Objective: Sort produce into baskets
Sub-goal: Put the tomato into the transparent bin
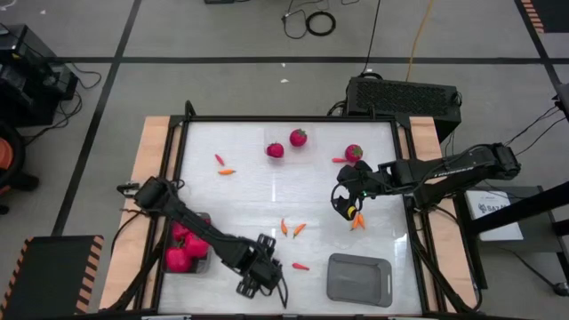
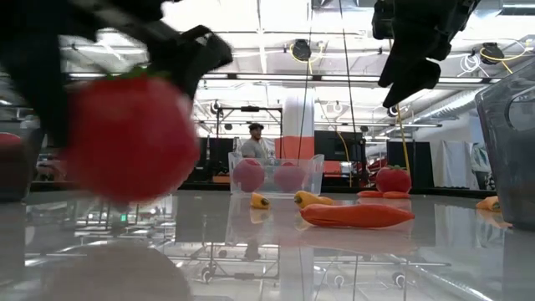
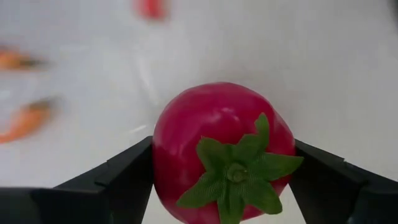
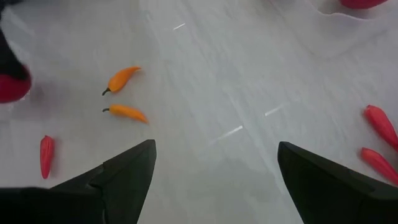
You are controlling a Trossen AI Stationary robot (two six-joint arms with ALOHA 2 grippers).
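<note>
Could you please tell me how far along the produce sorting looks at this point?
Partly done. Several magenta pieces already lie in the left bin, and two red rounds sit in the clear tray. The left gripper has its jaws around a red tomato. The right gripper hangs open. Loose peppers remain; the grey bin looks empty.

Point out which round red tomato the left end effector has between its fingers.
The green-topped tomato between the left end effector's fingers near the table's front edge; the other tomatoes lie apart by the far edge.

hidden: left bin (image 1: 201, 263) mostly under left arm | blurred: red tomato (image 2: 129, 138), low view
</note>
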